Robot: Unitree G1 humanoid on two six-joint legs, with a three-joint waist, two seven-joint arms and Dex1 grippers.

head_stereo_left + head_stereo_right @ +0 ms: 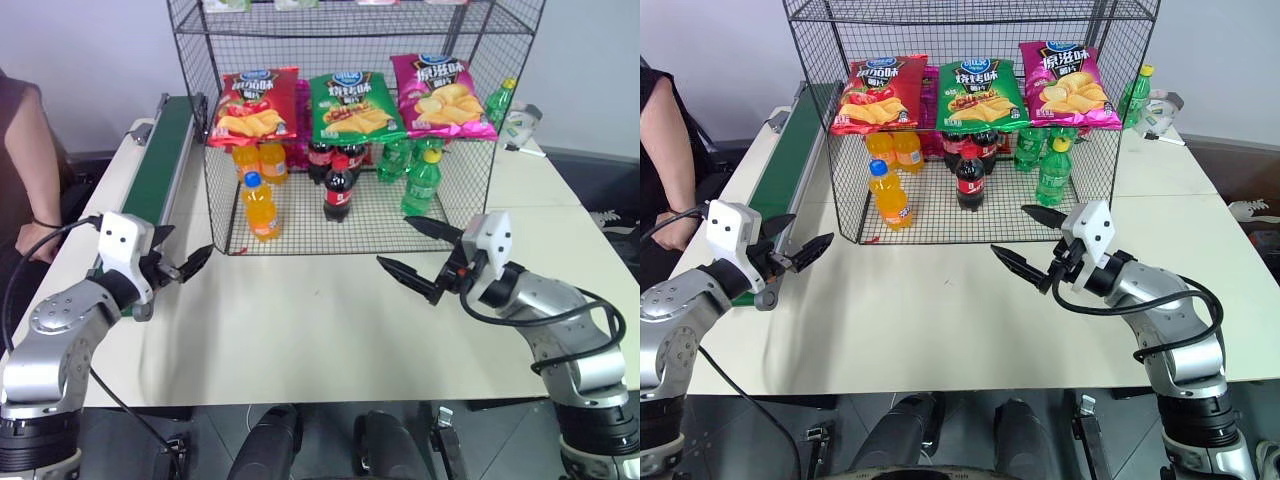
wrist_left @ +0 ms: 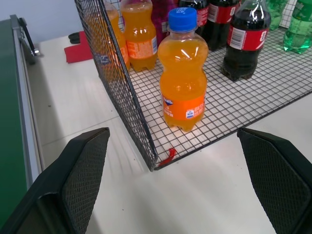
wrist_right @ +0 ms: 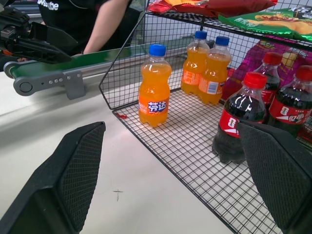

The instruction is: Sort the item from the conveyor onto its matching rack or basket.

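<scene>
Apparently the placing step is finished: the orange soda bottle (image 1: 260, 206) stands upright on the grid floor of the black wire rack (image 1: 470, 160), near the front left corner, a little in front of two other orange bottles (image 1: 259, 160). A dark cola bottle (image 1: 339, 188) and a green bottle (image 1: 422, 183) stand further to the right on the same floor, and the crisp bags (image 1: 352, 105) lie across the shelf above them. The green conveyor (image 1: 158, 160) runs along the left edge of the surface (image 1: 300, 330), and I see no item on the part of the belt that is visible.

The left tool (image 1: 185, 267) is released, its two fingers spread wide with nothing between them; it hangs over the surface just outside the rack's left front corner, pointing level toward the rack. The right tool (image 1: 418, 254) is also spread open and empty, pointing inward over the surface just before the rack's front edge.

I judge that nothing is in hand now. The next move probably calls for turning the left arm back toward the belt and waiting for a new item, while keeping the fingers away from the mesh wall. A person's arm (image 1: 30, 190) is beside the conveyor.
</scene>
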